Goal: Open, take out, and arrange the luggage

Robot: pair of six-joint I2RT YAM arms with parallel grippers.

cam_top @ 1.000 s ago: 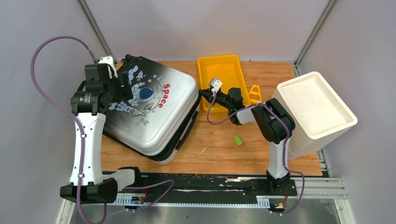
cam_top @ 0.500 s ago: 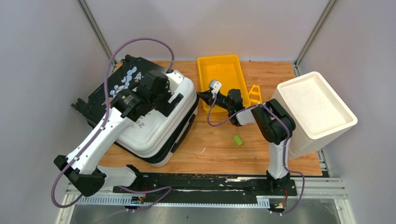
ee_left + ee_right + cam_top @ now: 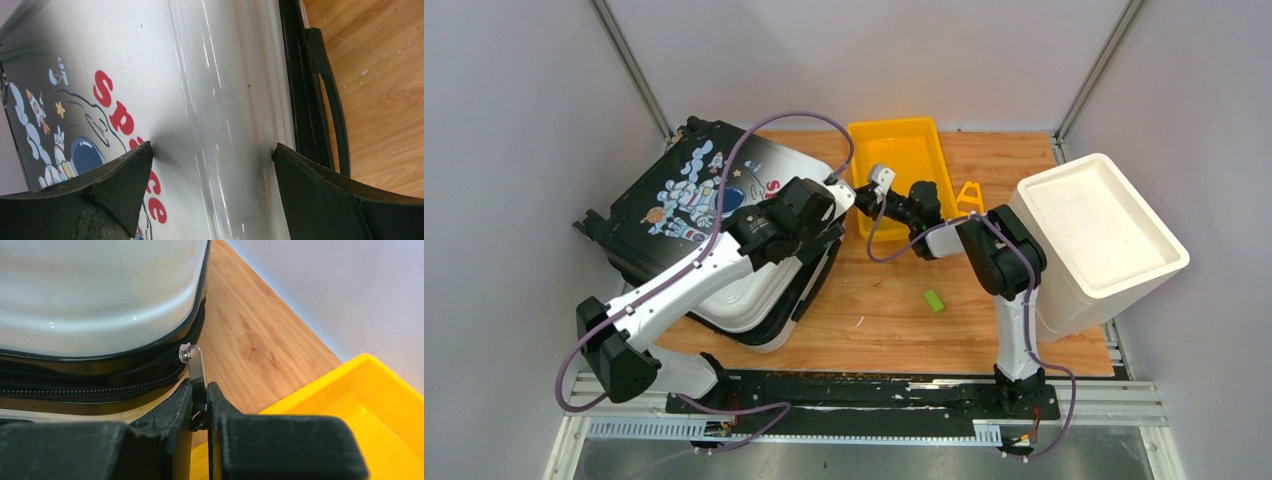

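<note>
- Two robot arms are bolted at the near edge of the wooden worktop [image 3: 894, 330], the left one reaching inward to the right and the right one reaching inward to the left, so that they meet near the middle.
- One small green block [image 3: 934, 300] lies alone on the bare wood in front of the right arm, well apart from everything else.
- On the left part of the worktop lies the small hard-shell suitcase [image 3: 686, 192], flat, with the cartoon astronaut and the red "Space" lettering facing up. The shell goes from white at the near right to black at the far left, and the black end passes over the left edge of the worktop.
- A black carry handle [image 3: 330, 100] runs along the side of the suitcase that faces the middle of the worktop.
- The left end effector [image 3: 210, 150] is over the white part of the shell with its jaws spread wide, holding nothing. Both tips are very close to the shell, but I cannot tell if they touch it.
- The right end effector [image 3: 200, 390] is closed on the small metal zipper pull [image 3: 196, 365] at the far right corner of the suitcase.
- To the right stands a big white foam box [image 3: 1094, 225], tilted, beside the right arm.
- Just beyond the right end effector is the yellow plastic tray [image 3: 904, 140], and a small yellow triangular frame [image 3: 969, 195] stands beside it.
</note>
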